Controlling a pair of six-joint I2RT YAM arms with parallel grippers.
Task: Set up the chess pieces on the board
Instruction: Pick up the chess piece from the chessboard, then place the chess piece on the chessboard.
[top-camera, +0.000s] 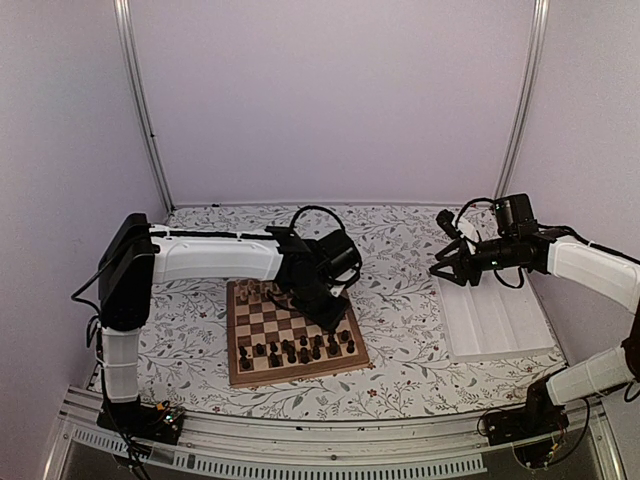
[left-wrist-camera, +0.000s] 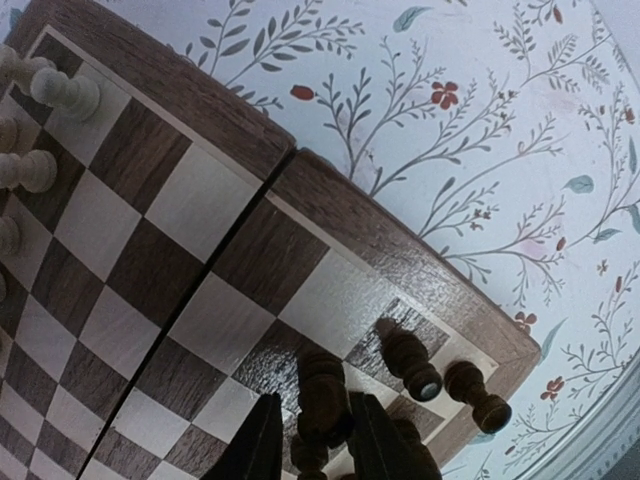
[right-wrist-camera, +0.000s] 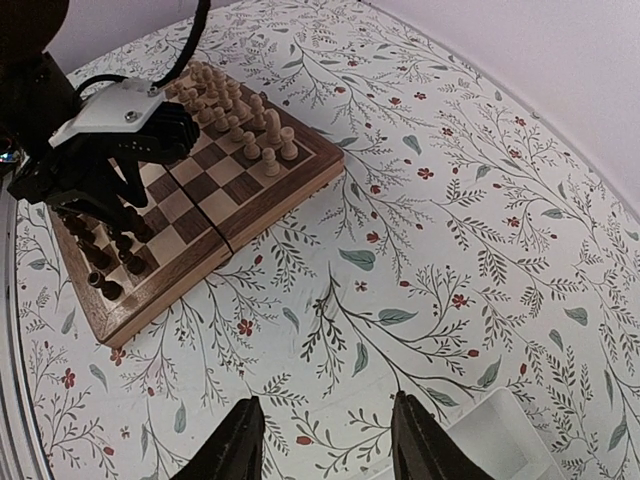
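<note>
Tablecloth (top-camera: 400, 300): floral, under everything | white tray (top-camera: 495, 325): right, well apart from board | board (top-camera: 300, 377): left-centre, left arm overhanging it | pale chessmen (right-wrist-camera: 240, 115): far rows | chess pieces (top-camera: 290, 350): near rows | right gripper (right-wrist-camera: 325, 450): part open, empty, above cloth | left gripper (left-wrist-camera: 315, 400): fingers closely flank one dark piece near the board's corner; clamped or not, cannot tell

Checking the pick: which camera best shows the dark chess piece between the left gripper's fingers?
Left wrist: the dark piece fills the close-up between the left gripper's fingers. From the top external view the left arm hides it; in the right wrist view it is tiny and lost under that gripper.
</note>
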